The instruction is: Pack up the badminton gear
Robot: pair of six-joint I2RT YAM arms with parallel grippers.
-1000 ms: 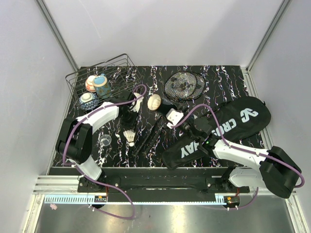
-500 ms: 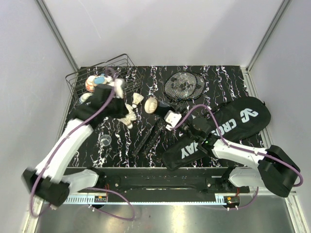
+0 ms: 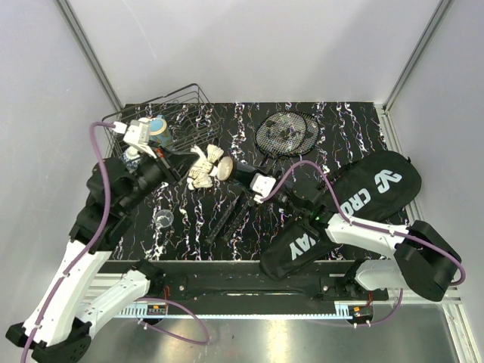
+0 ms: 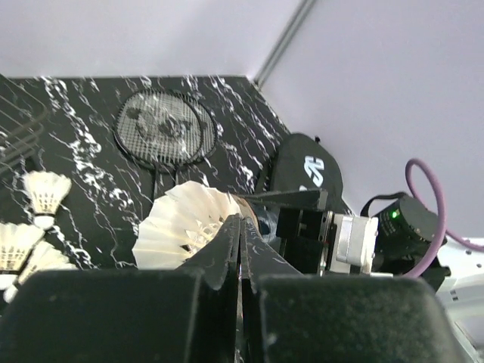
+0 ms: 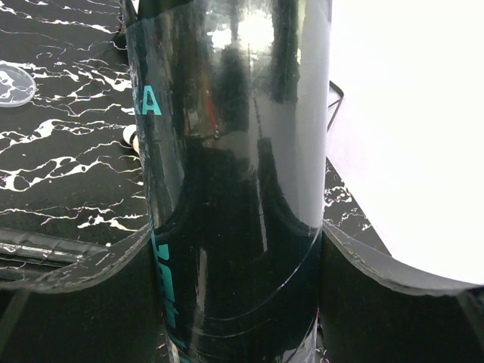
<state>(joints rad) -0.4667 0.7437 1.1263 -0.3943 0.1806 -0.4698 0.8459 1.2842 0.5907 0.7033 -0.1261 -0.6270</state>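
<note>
My left hand (image 4: 239,231) is pressed together and empty, tips at a shuttlecock (image 4: 175,227) sitting at the mouth of the tube (image 5: 227,113). My right hand (image 5: 234,265) clamps the tube mid-worktop. Other shuttlecocks (image 3: 200,180) lie loose nearby. The rackets (image 3: 286,134) at the rear edge and the bag (image 3: 348,200) at the right are not yet packed. I judge the job barely begun.

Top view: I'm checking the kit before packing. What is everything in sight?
Table: one, black marbled.
Basket: one, dark wire, far left corner.
Bowls: at least two, patterned, in the basket.
Tube: one, glossy black, middle of the table, gripped.
Shuttlecocks: four, white, three beside the basket, one at the tube's mouth.
Rackets: two, black, heads overlapping, far middle.
Bag: one, black, white lettering, right side.
Cap: one, clear, near left.
Left gripper: one, black, shut, empty, by the shuttlecocks.
Right gripper: one, black, shut on the tube.
</note>
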